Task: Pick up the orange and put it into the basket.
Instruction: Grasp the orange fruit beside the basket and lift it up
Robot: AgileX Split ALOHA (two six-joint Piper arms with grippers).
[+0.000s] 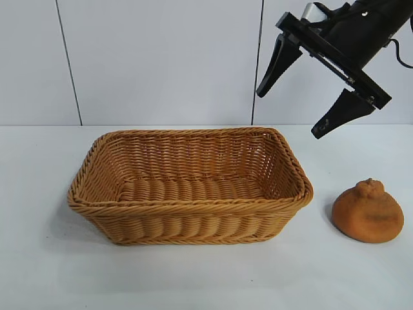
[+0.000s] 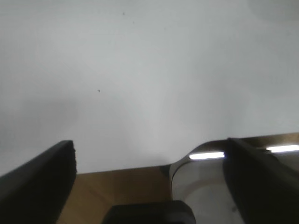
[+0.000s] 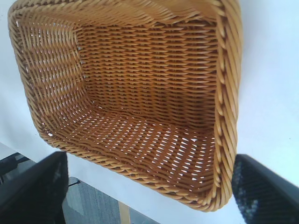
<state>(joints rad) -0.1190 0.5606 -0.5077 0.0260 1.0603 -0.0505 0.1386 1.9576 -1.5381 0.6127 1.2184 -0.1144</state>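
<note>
The orange (image 1: 368, 212), dull orange with a knobbly bump on top, sits on the white table to the right of the basket (image 1: 190, 205), apart from it. The tan wicker basket stands empty at the table's middle; its inside fills the right wrist view (image 3: 224, 93). My right gripper (image 1: 290, 111) hangs open and empty high above the basket's right end and up-left of the orange. In the right wrist view its jaws stand wide apart (image 3: 149, 186). My left gripper (image 2: 149, 186) is open and empty over bare table, out of the exterior view.
The white table (image 1: 193, 278) has free surface in front of the basket and around the orange. A pale panelled wall (image 1: 161, 58) stands behind. The left wrist view shows the table's edge, with brown floor (image 2: 121, 191) below.
</note>
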